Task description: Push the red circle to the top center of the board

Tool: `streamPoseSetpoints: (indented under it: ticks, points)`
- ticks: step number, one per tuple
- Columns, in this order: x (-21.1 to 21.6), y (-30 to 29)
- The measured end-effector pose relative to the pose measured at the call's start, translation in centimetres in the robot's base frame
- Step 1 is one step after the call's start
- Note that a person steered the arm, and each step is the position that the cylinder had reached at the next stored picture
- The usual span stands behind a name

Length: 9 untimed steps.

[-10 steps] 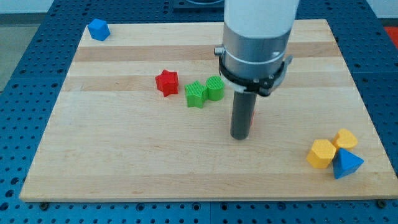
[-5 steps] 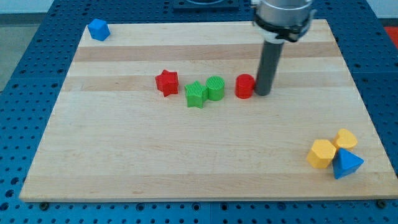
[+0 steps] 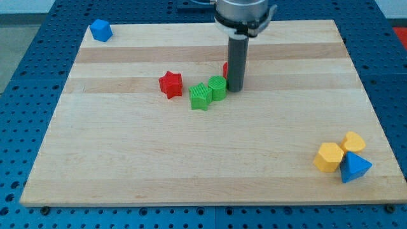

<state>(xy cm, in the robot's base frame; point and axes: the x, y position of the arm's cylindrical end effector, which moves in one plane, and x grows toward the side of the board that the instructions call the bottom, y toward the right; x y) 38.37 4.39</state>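
Observation:
The red circle is almost wholly hidden behind my dark rod; only a red sliver shows at the rod's left edge, above the green round block. My tip rests on the wooden board, just right of the green round block and touching or nearly touching it.
A green star block sits against the green round block's left. A red star lies further left. A blue block sits at the top left corner. Two yellow blocks and a blue triangle block cluster at the bottom right.
My rod has moved left, from the red circle's right side to in front of it. The red circle has shifted left and up, behind the rod. The green round block was nudged slightly left.

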Motion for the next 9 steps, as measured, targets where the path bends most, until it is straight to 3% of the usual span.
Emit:
streamPoseSetpoints:
  ticks: [2,5,8,9]
  points:
    - [-7.8,-0.1]
    - [-13.5,-1.5]
    - [-15.6,1.1]
    - [-15.7,-1.8]
